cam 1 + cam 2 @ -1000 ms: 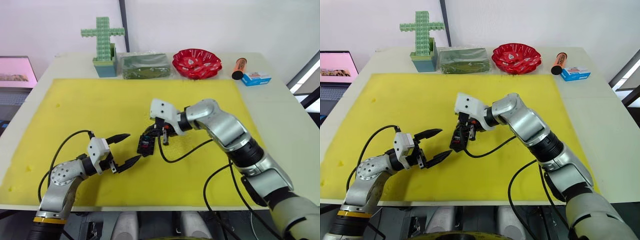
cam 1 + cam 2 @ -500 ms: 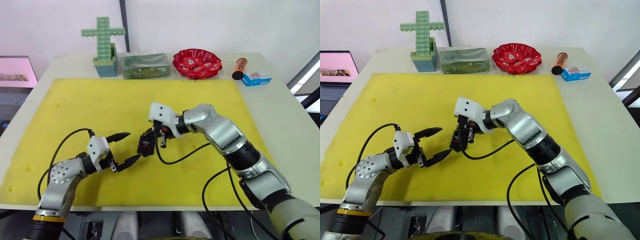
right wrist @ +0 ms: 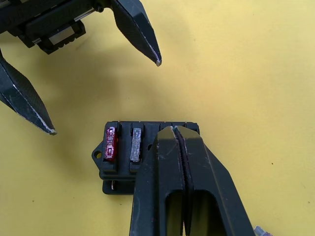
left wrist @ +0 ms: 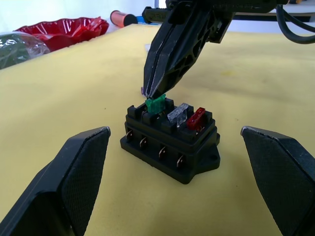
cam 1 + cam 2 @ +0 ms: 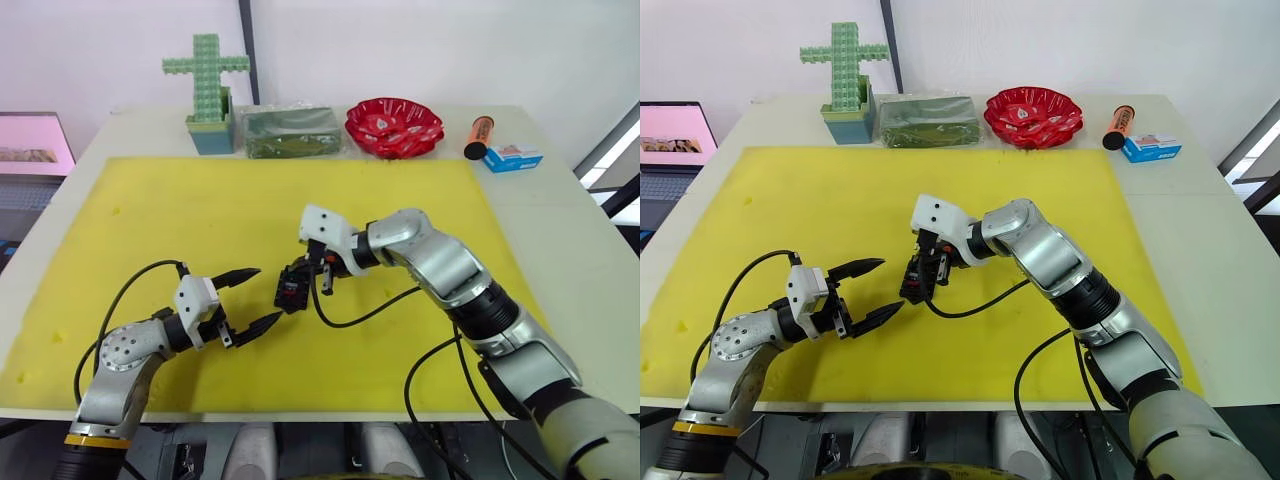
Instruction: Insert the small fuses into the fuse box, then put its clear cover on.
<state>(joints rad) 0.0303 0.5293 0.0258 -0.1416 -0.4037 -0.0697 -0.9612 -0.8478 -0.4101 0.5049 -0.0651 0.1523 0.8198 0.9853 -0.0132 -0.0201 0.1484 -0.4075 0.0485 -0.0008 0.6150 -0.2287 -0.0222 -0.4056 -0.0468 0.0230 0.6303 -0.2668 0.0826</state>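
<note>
- Two fuses, red (image 4: pixel 196 118) and grey-white (image 4: pixel 178 112), sit in the ribbed black fuse box (image 4: pixel 170 139).
- Right gripper (image 4: pixel 153 94) fingers press on the green fuse (image 4: pixel 156 104).
- Left gripper (image 5: pixel 250 298) fingers spread wide.

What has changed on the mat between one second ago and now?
The right arm's elbow came down a little while the right gripper shut and pressed down on the green fuse at the fuse box. The box, with the red fuse and grey fuse in it, did not move. The left gripper stayed open beside it.
</note>
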